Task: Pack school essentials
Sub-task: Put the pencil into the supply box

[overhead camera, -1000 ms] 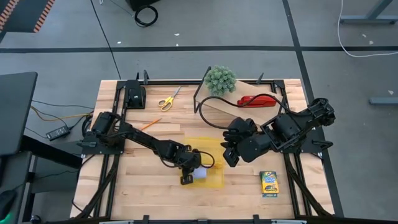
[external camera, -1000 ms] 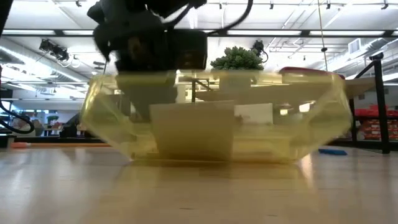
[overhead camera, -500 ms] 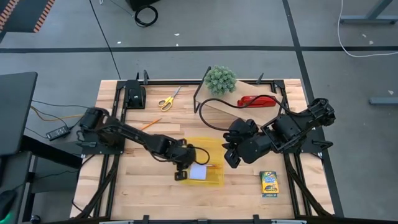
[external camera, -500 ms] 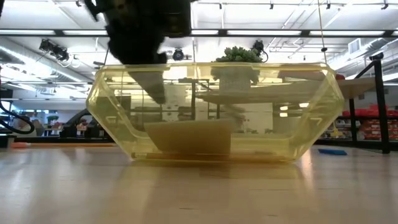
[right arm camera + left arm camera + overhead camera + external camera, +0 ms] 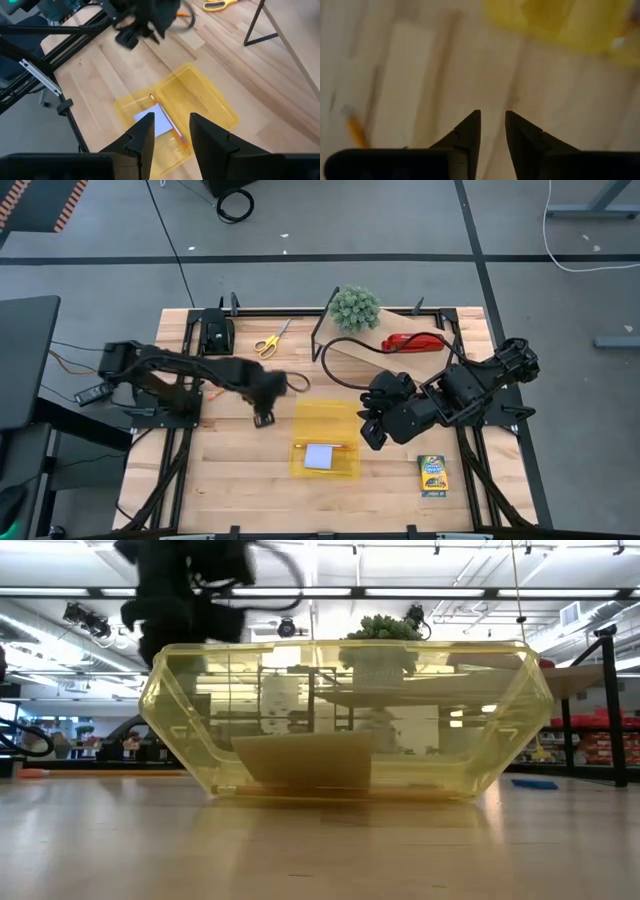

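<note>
While the left gripper point(image 5: 264, 418) hangs empty, fingers a narrow gap apart, between the pencil point(image 5: 240, 380) and the yellow box point(image 5: 327, 440), the notepad point(image 5: 319, 457) already lies in that box, likely freeing this arm for the pencil. Beside the box's other side, the right gripper point(image 5: 367, 432) waits, slightly parted and empty.

The left claw point(image 5: 264, 418) hangs empty at about eight o'clock of centre, fingers a little apart. The right claw point(image 5: 366, 437), fingers parted and empty, hovers toward four o'clock.
</note>
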`<action>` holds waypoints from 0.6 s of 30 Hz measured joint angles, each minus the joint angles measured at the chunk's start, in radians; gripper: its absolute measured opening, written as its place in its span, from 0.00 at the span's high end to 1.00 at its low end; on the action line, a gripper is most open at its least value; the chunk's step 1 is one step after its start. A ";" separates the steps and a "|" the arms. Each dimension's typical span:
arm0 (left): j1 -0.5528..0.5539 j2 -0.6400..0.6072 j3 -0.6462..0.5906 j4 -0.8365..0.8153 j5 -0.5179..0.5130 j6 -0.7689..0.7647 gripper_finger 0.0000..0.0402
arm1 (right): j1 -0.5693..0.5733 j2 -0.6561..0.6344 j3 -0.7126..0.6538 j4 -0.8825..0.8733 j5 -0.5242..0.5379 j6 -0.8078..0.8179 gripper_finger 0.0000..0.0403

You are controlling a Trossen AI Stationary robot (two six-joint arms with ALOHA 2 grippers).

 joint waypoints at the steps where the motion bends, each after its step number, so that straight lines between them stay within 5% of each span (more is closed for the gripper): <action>1: 0.026 -0.027 -0.031 0.004 0.000 -0.005 0.74 | 0.001 0.000 0.000 0.000 0.000 0.001 0.68; 7: 0.163 -0.137 -0.175 -0.015 -0.008 -0.049 0.61 | 0.000 0.000 0.000 0.000 0.030 0.006 0.68; 18: 0.323 -0.125 -0.262 -0.007 -0.034 -0.011 0.37 | -0.033 0.000 0.000 0.000 0.068 0.011 0.68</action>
